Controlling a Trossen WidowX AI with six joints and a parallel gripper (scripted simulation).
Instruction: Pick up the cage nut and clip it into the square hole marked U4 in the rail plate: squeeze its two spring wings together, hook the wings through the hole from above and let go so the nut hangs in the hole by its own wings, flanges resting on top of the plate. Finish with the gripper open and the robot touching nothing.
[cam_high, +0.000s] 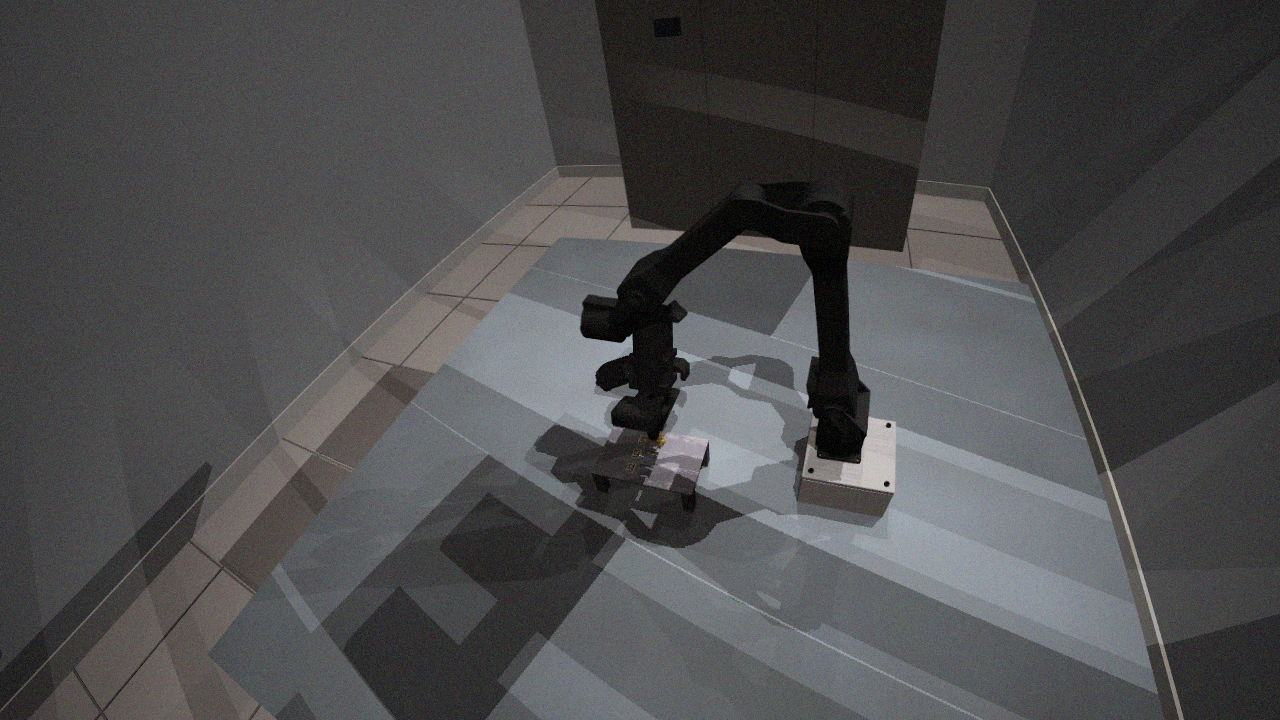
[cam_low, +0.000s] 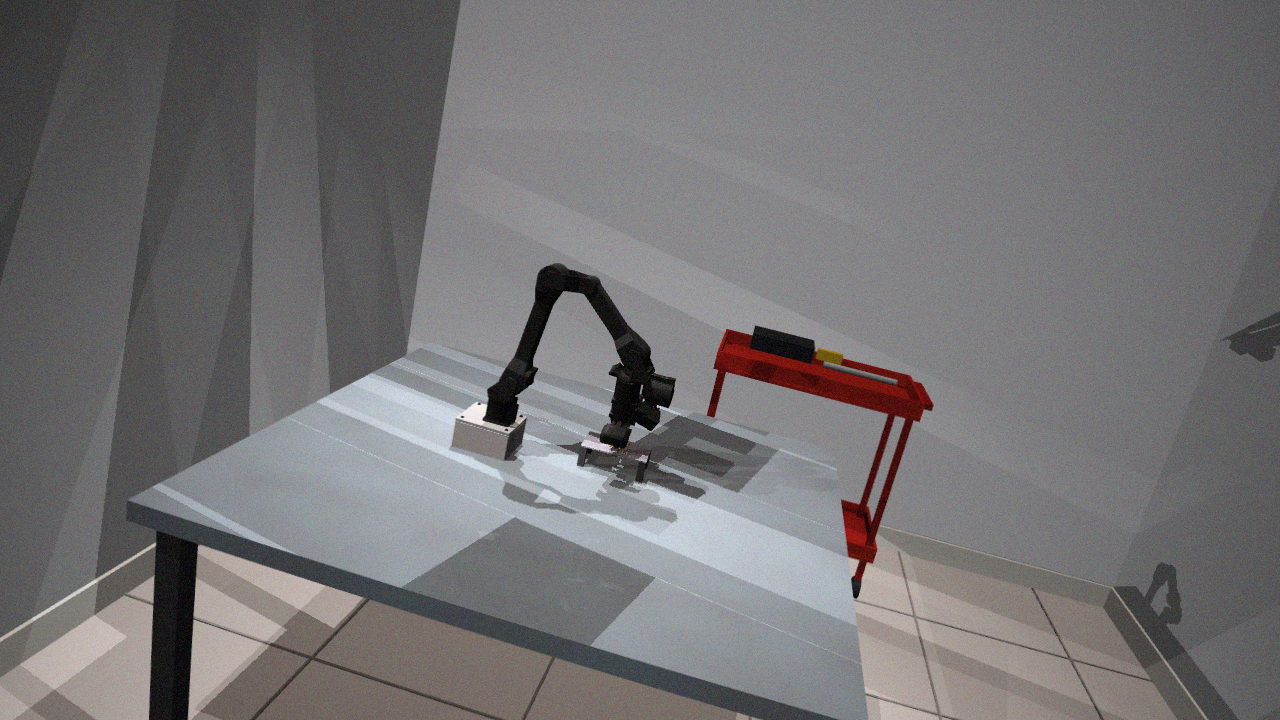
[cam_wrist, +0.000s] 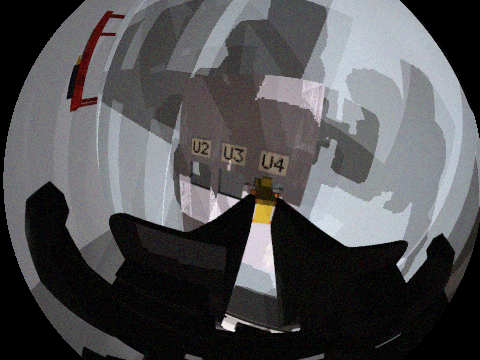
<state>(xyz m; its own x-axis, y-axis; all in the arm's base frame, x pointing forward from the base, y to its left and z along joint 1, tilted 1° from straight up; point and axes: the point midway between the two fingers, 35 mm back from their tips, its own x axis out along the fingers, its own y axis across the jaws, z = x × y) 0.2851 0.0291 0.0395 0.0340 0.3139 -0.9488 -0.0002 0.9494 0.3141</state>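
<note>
Claw (cam_high: 654, 436) (cam_low: 615, 445) (cam_wrist: 263, 203) fingers were clamped on the cage nut (cam_high: 659, 440) (cam_wrist: 264, 192), a small yellow piece pinched between the tips. Its long axis, in the wrist view, ran nearly up and down the frame — along the gap between the fingers — with the darker end toward the U4 label (cam_wrist: 273, 163). Whether its wings were through the hole could not be told. Small orange bits showed on both sides of it, by the fingertips. Right under the claw stood the rail plate (cam_high: 682, 449) (cam_low: 594, 444) (cam_wrist: 295, 135), raised on short dark legs, its U3 label (cam_wrist: 233, 153) and U2 label (cam_wrist: 201, 147) off to one side of the tips. Farther out, well apart from the claw, the black arm (cam_high: 832, 295) (cam_low: 529, 344) rose from a pale block (cam_high: 881, 447) (cam_low: 474, 434) — both on the blue-grey table (cam_high: 966, 385) (cam_low: 358, 483).
</note>
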